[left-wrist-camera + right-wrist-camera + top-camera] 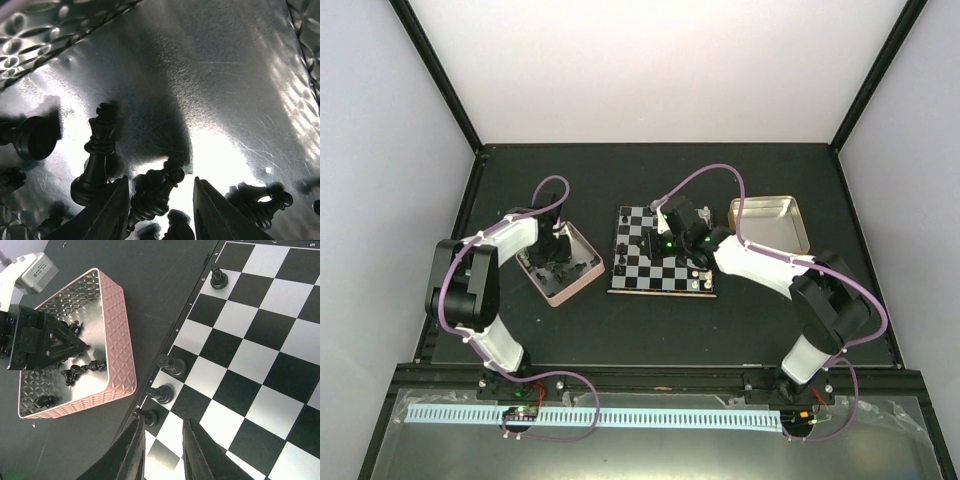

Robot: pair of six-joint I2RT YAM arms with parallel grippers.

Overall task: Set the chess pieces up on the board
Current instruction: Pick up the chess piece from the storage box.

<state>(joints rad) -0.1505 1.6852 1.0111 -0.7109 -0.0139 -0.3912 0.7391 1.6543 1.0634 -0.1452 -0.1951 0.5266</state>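
The board lies at mid-table, and in the right wrist view several black chess pieces stand along its left edge. My right gripper hovers open above that edge with nothing between its fingers. A black piece stands just beside its left fingertip. My left gripper is down inside the pink-rimmed tin. Its jaws straddle a lying black piece that leans on the left finger, with a gap to the right finger.
More black pieces lie on the tin's shiny floor, among them a tall one left of the fingers and another to the right. A gold-rimmed tin sits right of the board. Small white pieces stand at the board's near right corner.
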